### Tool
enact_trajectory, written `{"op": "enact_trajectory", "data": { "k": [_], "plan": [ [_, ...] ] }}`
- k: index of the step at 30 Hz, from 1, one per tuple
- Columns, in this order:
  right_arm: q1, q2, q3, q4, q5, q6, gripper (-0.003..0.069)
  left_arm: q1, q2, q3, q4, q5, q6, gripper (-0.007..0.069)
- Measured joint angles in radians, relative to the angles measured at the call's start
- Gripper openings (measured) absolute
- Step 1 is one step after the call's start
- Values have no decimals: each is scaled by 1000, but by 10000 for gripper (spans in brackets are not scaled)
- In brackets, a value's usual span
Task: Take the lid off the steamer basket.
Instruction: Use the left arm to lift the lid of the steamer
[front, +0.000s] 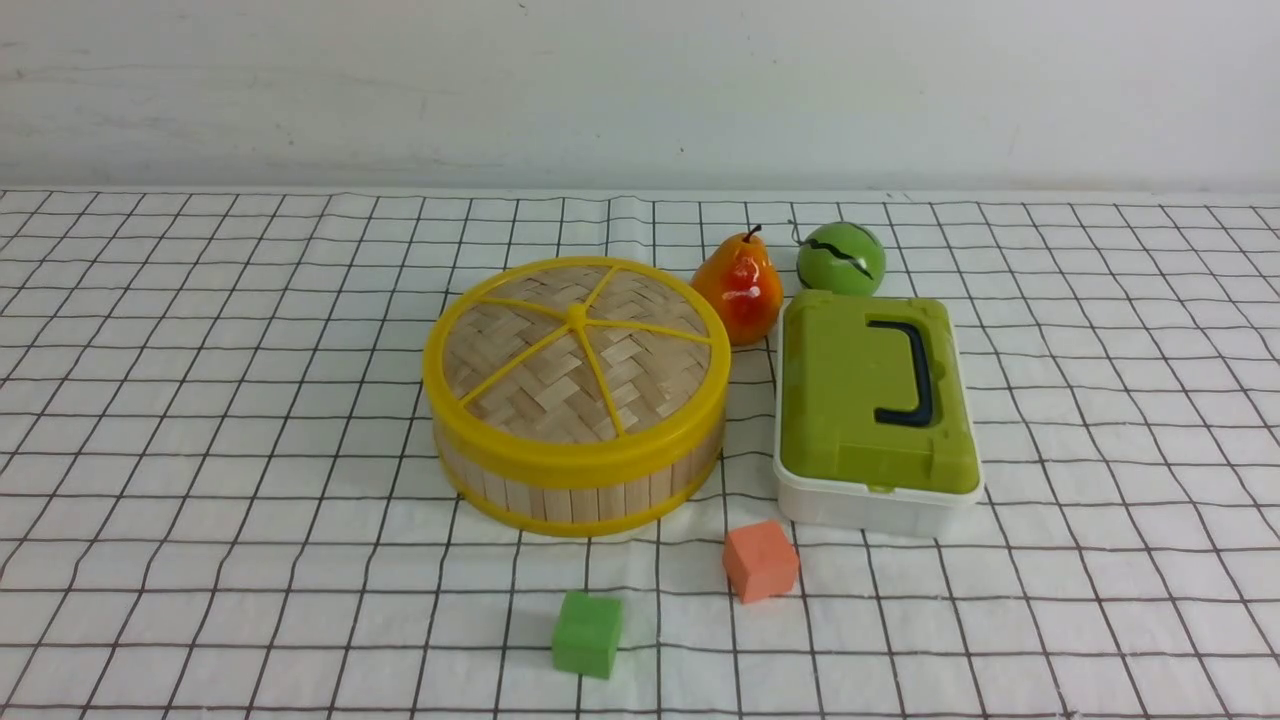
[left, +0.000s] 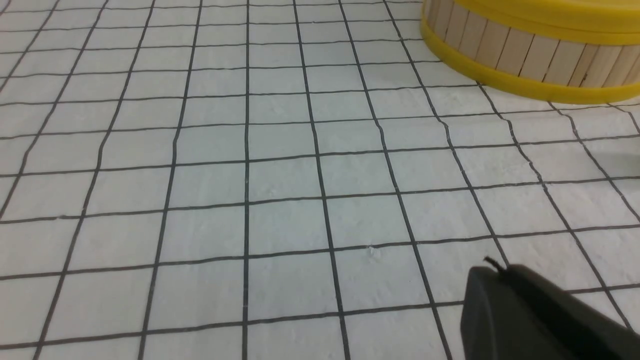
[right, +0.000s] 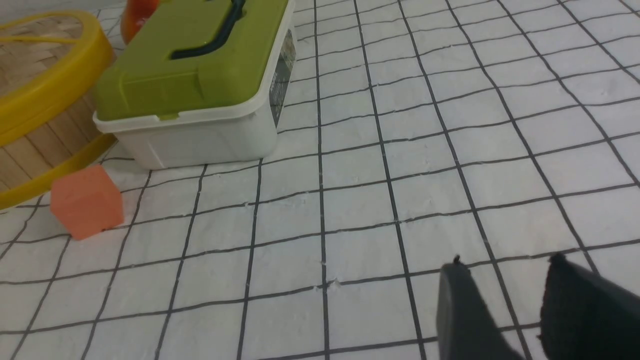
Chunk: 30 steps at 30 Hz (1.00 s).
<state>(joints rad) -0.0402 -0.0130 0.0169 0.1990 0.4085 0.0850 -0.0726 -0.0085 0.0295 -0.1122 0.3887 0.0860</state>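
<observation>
Lid (front: 590, 350) on steamer basket (front: 572, 497), upper centre of front view. Left hand (left: 492, 267) shut, empty; right hand (right: 505, 262) parted, empty.

Steamer basket (left: 537, 55): partly in frame, its vertical bamboo-slat wall standing between yellow rims; rests on the white cloth (left: 280, 220), which bears a grid of dark lines. End effector (left: 492, 267): dark fingertips close together, well apart from the basket, over the cloth. Near the basket, at the frame edge: a sliver of a greenish object (left: 637, 155), too cropped to identify. Small pale fleck (left: 372, 251) on the cloth, nearer the end effector than the basket.
</observation>
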Motion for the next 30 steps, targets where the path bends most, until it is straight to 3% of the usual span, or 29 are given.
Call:
{"op": "enact_trajectory", "data": {
  "k": [30],
  "plan": [
    [0, 0, -1, 0, 0, 0, 240, 0, 0, 0, 0, -17, 0, 31]
  ]
}}
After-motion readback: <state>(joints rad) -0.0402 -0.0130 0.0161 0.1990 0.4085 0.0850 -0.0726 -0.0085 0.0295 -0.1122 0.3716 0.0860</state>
